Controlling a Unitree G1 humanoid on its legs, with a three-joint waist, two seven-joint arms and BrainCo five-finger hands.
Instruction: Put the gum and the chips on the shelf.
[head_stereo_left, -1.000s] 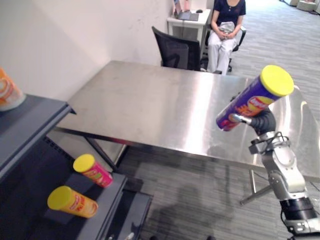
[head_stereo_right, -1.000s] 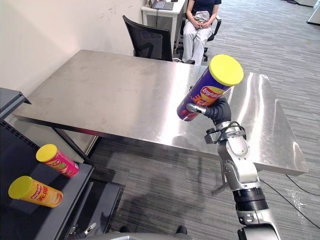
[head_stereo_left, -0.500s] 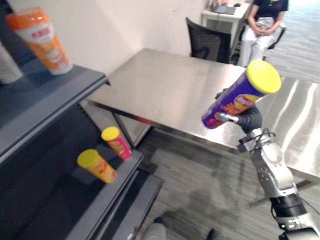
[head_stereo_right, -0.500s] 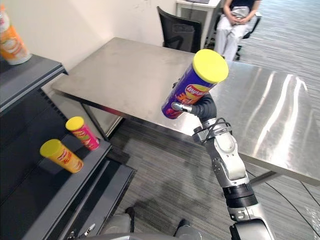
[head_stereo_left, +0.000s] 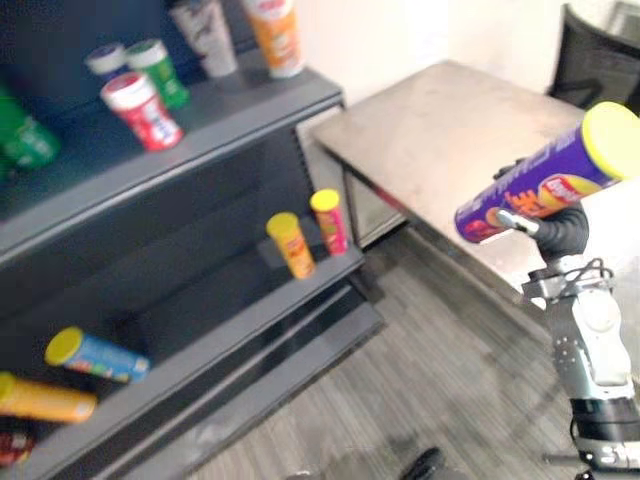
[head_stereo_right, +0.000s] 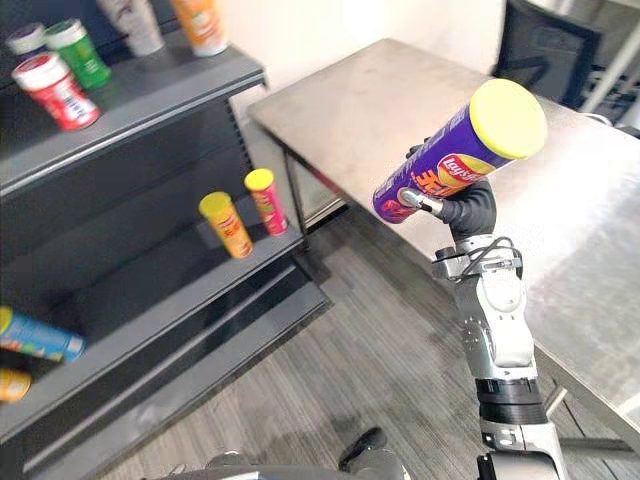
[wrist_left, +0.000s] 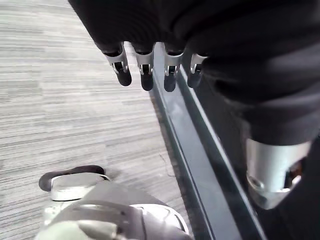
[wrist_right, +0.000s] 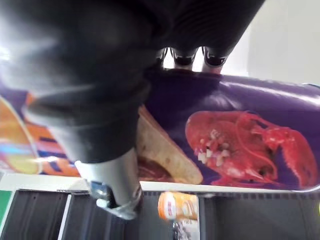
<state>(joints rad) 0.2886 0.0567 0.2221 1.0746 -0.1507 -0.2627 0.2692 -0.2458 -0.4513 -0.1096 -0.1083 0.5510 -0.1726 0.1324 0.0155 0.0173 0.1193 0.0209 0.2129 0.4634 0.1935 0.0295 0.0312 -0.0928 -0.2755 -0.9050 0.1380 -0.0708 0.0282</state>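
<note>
My right hand (head_stereo_left: 566, 229) is shut round a purple chips can (head_stereo_left: 537, 187) with a yellow lid and holds it up, tilted, in front of the steel table (head_stereo_left: 442, 112). The right wrist view shows fingers (wrist_right: 186, 57) and thumb curled round the can (wrist_right: 240, 125). To the left stands the dark grey shelf (head_stereo_left: 220, 150). A red bottle (head_stereo_left: 141, 108) and a green bottle (head_stereo_left: 164, 84) stand on its top board. My left hand (wrist_left: 146, 70) hangs open over the grey floor beside the shelf's base.
An orange cup (head_stereo_left: 272, 34) and a grey cup (head_stereo_left: 204, 34) stand on the top board. A yellow can (head_stereo_left: 290, 243) and a pink can (head_stereo_left: 329, 220) are on the middle board, a blue can (head_stereo_left: 96, 355) and an orange can (head_stereo_left: 45, 398) further along it. A black chair (head_stereo_right: 545, 45) stands behind the table.
The camera has swung left, so the shelf now takes up the left of the view and the table lies at the right. My right hand still holds the can up.
</note>
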